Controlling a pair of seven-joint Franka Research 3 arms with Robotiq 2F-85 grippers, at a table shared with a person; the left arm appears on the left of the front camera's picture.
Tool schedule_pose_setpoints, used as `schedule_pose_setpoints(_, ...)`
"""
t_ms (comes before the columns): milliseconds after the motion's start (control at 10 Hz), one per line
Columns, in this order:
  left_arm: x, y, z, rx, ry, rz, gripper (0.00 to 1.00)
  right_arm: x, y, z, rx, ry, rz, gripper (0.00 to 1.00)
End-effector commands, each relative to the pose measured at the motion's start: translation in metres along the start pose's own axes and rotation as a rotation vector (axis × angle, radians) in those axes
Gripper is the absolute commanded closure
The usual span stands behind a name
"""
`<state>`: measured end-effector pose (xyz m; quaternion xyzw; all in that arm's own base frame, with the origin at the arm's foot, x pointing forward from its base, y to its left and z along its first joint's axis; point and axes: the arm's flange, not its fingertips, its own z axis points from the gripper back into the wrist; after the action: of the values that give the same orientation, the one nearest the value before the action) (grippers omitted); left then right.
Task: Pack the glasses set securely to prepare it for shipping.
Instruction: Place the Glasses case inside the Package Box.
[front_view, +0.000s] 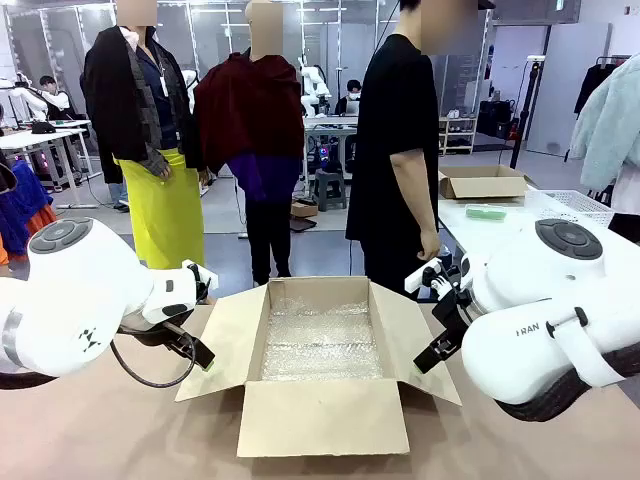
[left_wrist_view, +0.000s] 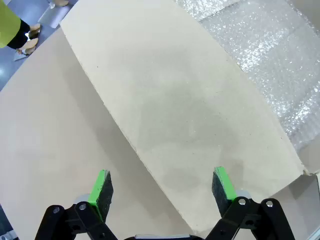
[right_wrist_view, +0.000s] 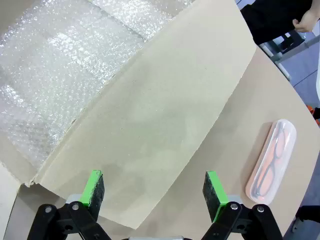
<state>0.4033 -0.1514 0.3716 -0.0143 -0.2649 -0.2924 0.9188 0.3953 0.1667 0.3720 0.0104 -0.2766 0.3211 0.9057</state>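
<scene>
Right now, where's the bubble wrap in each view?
Front: bubble wrap at centre frame, lining the open cardboard box.
Left wrist: bubble wrap at top right, past the box's left flap.
Right wrist: bubble wrap at top left, past the right flap.
Shared landmark: the cardboard box.

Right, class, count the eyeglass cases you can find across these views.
2. A pale pink case lies on the brown table beside the cardboard box. A mint green one, too small to confirm, lies on the white table behind. Others may be hidden.
</scene>
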Motion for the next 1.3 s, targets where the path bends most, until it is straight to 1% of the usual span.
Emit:
schedule_pose_setpoints(0, 0.000, 0.000, 0.000, 0.000, 0.000, 0.000, 0.00, 0.000, 0.000, 0.000, 0.000, 0.000, 0.000, 0.00)
schedule_pose_setpoints(1100, 0.000, -0.001, 0.000, 0.000, 0.000, -0.001, 0.00, 0.000, 0.000, 0.000, -0.001, 0.000, 0.001, 0.00)
schedule_pose_setpoints(1200, 0.002, 0.003, 0.022, -0.041, -0.036, -0.009, 0.00, 0.003, -0.010, 0.004, -0.049, 0.017, -0.038, 0.00)
